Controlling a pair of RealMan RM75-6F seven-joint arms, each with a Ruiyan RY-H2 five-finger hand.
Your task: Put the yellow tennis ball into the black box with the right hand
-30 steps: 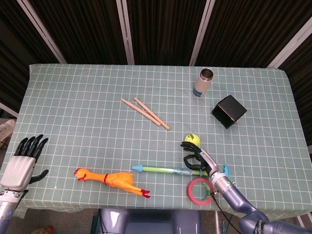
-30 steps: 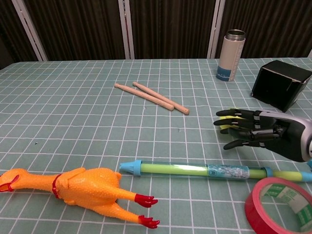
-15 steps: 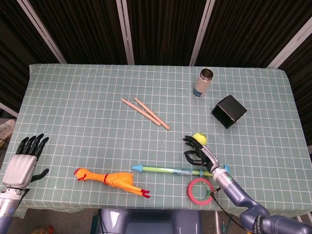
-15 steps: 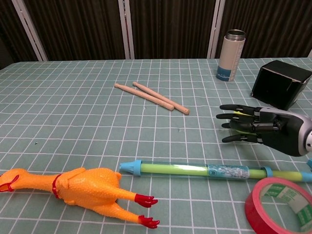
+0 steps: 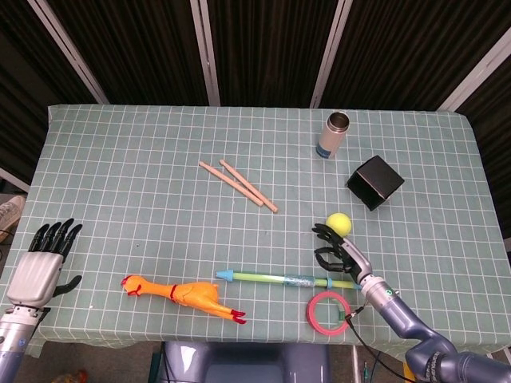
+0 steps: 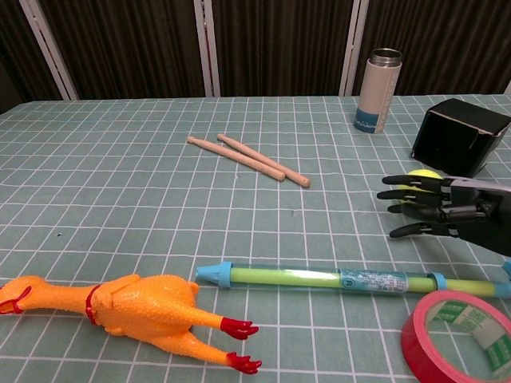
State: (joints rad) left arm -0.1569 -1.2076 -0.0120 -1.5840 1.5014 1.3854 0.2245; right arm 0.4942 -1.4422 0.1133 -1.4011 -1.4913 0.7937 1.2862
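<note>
**Ball beside my right hand, not yet gripped; box close behind the ball**

Handling assessment. The ball [image 5: 339,222] is small, round and felt-covered. I judge it light, slightly springy, not fragile, and liable to roll on the flat cloth if nudged. The felt should give good friction. Best hold, in my judgement: fingers wrapped round its widest part from the side or above, thumb opposing, so it cannot squirt out. It lies on the worktop [image 5: 144,159] just at the fingertips of my right hand [image 5: 342,254], on the side toward the box [image 5: 375,183]. My fingers are spread and extended, holding nothing. Whether a fingertip touches the ball I cannot tell from either view. The box sits near, further back on my right, tilted, apparently open toward me; its interior is not visible.

My left hand [image 5: 41,262] rests at the near left edge, fingers extended, empty.

Inventory, largest first:
- Worktop: one, checked cloth.
- Rubber chicken [image 5: 182,293]: one, near front edge.
- Green tube [image 5: 279,278]: one, blue caps, lying just in front of my right hand.
- Drumsticks [image 5: 239,185]: two, side by side, mid-worktop.
- Bottle [image 5: 333,135]: one, upright, behind the box.
- Box: one.
- Tape roll [image 5: 329,311]: one, red, beside my right wrist.
- Ball: one.
</note>
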